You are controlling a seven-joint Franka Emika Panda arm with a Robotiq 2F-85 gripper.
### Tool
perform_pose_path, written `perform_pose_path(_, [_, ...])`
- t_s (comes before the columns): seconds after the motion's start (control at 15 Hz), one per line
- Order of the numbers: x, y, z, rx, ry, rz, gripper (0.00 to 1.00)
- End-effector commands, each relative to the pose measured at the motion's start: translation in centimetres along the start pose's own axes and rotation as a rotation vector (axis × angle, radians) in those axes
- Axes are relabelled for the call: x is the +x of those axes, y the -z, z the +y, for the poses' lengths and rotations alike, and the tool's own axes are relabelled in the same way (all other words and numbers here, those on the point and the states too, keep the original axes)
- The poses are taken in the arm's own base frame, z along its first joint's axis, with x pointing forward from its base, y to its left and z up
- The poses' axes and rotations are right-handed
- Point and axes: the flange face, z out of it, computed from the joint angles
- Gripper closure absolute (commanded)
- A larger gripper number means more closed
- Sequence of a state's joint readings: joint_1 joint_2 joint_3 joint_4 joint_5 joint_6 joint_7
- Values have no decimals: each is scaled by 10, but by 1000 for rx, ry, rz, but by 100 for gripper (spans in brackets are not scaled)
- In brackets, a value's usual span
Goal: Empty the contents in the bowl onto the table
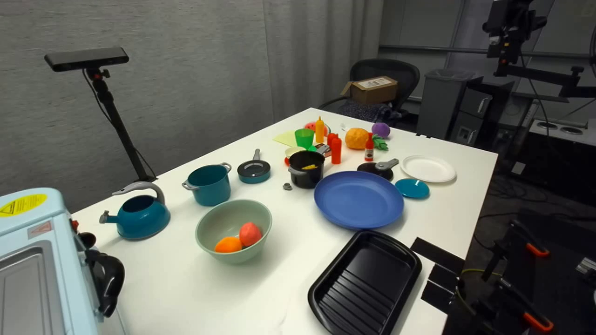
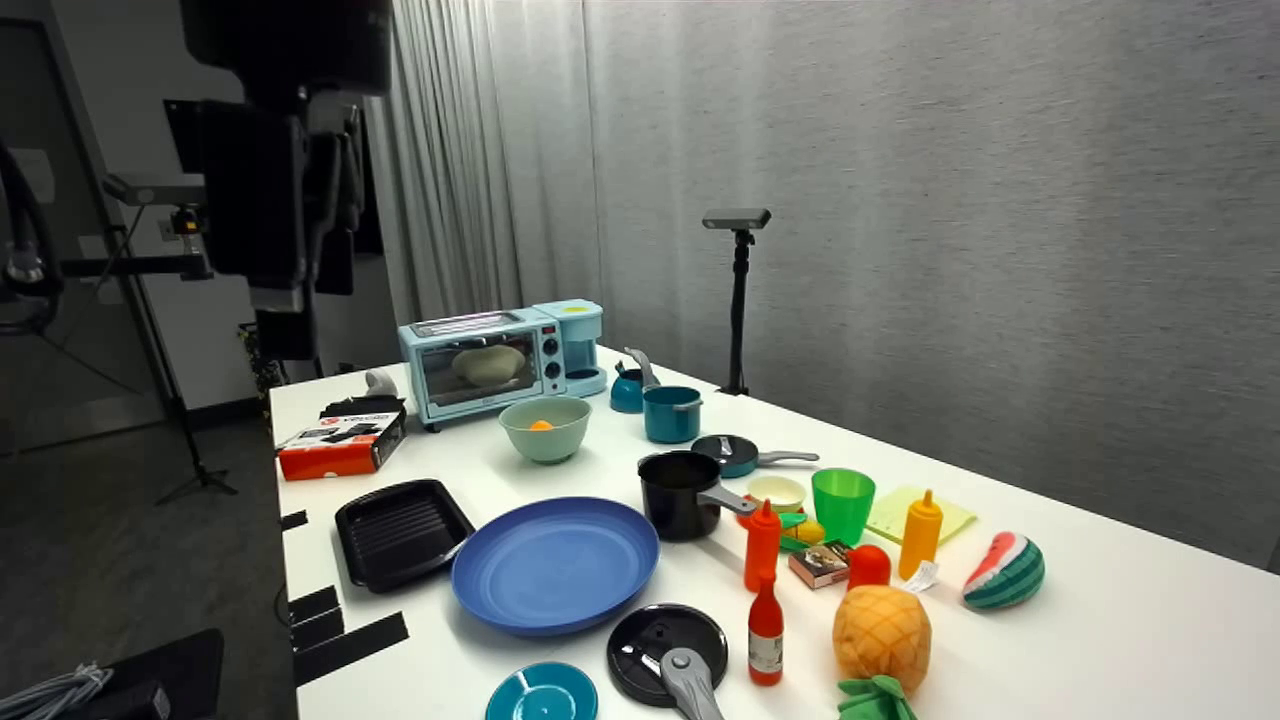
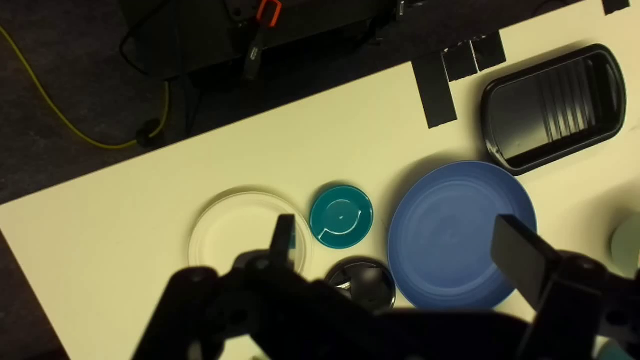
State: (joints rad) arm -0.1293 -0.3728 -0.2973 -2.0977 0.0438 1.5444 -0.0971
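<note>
The pale mint-green bowl (image 1: 226, 221) stands upright on the white table (image 1: 163, 279). An orange piece (image 1: 228, 245) and a red piece (image 1: 250, 233) lie inside it. In an exterior view the bowl (image 2: 548, 448) stands in front of the toaster oven, with the orange piece (image 2: 541, 425) showing over its rim and the red one hidden. In the wrist view only a sliver of the bowl (image 3: 625, 245) shows at the right edge. My gripper (image 3: 395, 222) is open and empty, high above the plates, well away from the bowl. It shows dark and blurred in an exterior view (image 2: 285, 325).
A blue plate (image 1: 359, 200) and black baking tray (image 1: 368, 279) lie near the bowl. A teal pot (image 1: 209, 186), teal kettle (image 1: 142, 218) and light-blue toaster oven (image 2: 480, 370) stand around it. A black pot (image 1: 307, 174), bottles and toy foods stand farther off. A white plate (image 1: 428, 168) lies near the edge.
</note>
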Motion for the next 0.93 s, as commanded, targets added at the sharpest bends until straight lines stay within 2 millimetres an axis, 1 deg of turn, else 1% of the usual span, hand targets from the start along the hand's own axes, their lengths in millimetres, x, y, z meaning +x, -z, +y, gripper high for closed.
perform_pose_path(0.0, [0, 0, 0, 0, 0, -1, 0])
perform_pose_path(0.07, [0, 0, 0, 0, 0, -1, 0])
perform_pose_path(0.2, [13, 1, -11, -11, 17, 19, 0])
perform_pose_path(0.27, [21, 1, -21, -13, 36, 40, 0])
perform_pose_path(0.4, [38, 1, -49, -26, 88, 83, 0])
perform_pose_path(0.53, [55, -7, -86, -34, 157, 106, 0])
perform_pose_path(0.6, [62, -13, -110, -37, 199, 107, 0])
perform_pose_path(0.87, [78, -40, -198, -71, 353, 108, 0])
